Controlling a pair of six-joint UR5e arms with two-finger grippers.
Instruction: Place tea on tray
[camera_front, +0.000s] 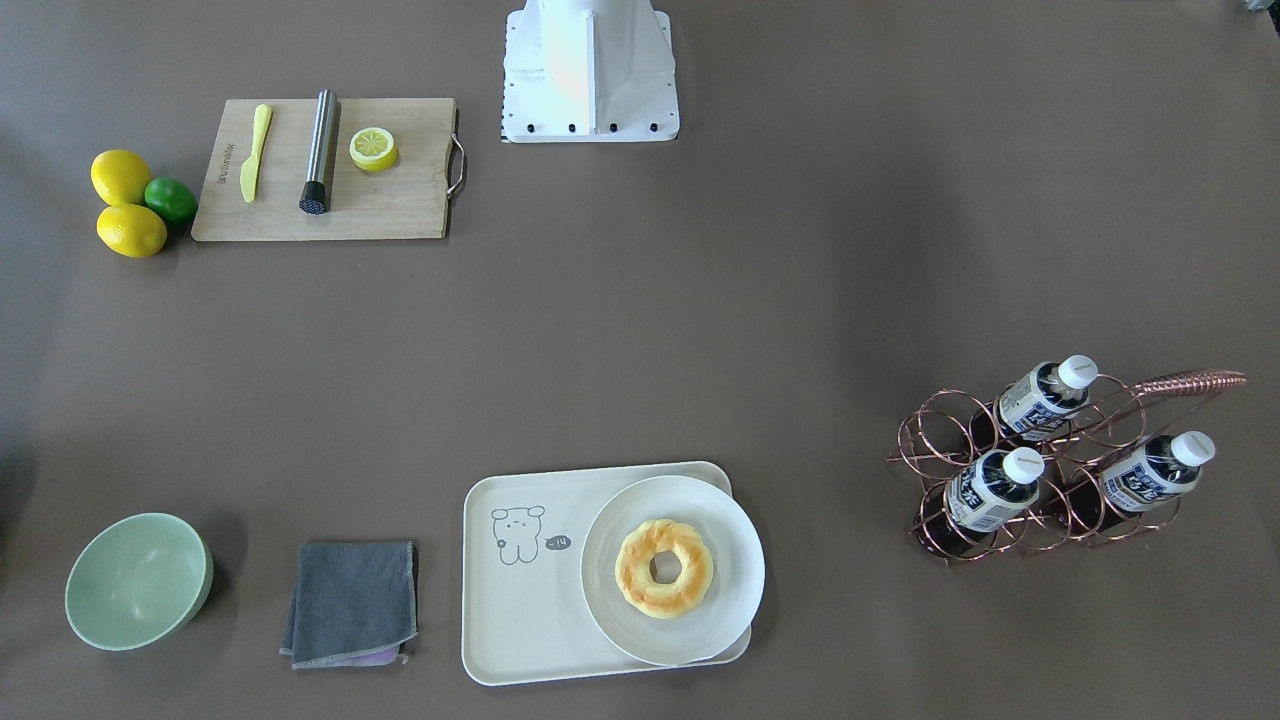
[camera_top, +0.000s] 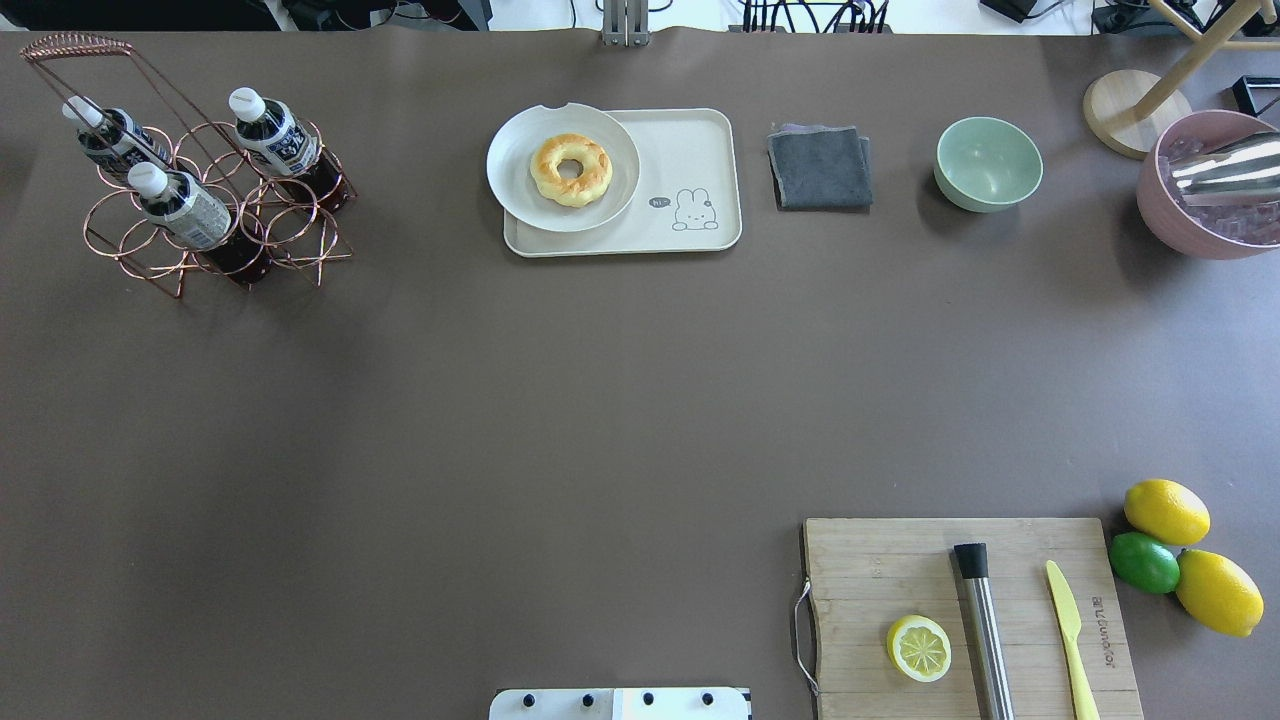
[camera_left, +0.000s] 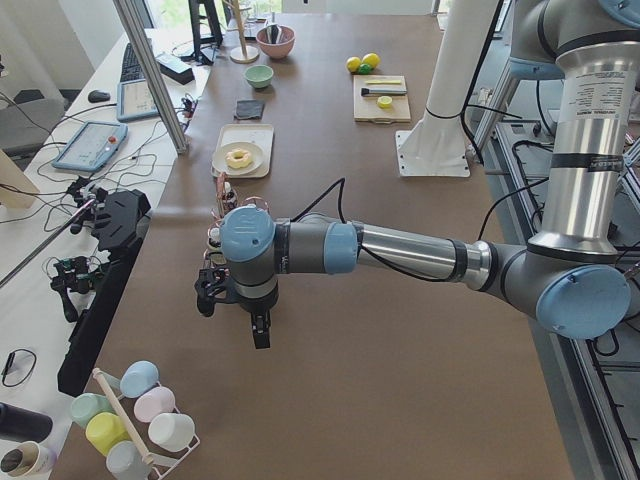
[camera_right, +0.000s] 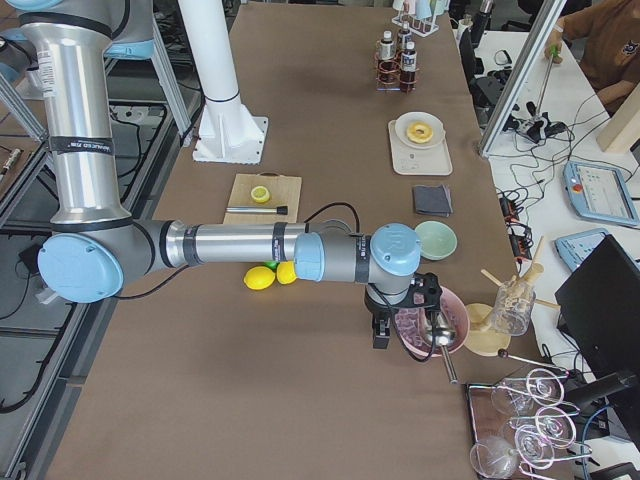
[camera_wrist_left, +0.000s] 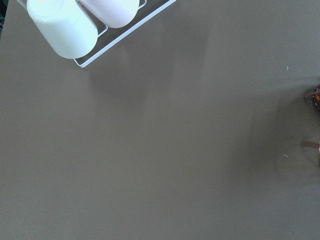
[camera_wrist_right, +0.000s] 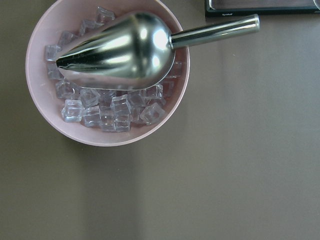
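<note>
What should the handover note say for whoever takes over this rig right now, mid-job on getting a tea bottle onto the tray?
Left gripper: hangs over bare table beside the copper wire rack; whether it is open or shut cannot be told.
Right gripper: above the pink ice bowl at the table's other end; state also unclear.
All three tea bottles sit in the rack, none gripped. The tray carries a round plate with a doughnut; its bear-drawing half is bare.
Done: nothing. Left: take one bottle from the rack and set it on the tray's bare half, probably with the nearer left arm.
</note>
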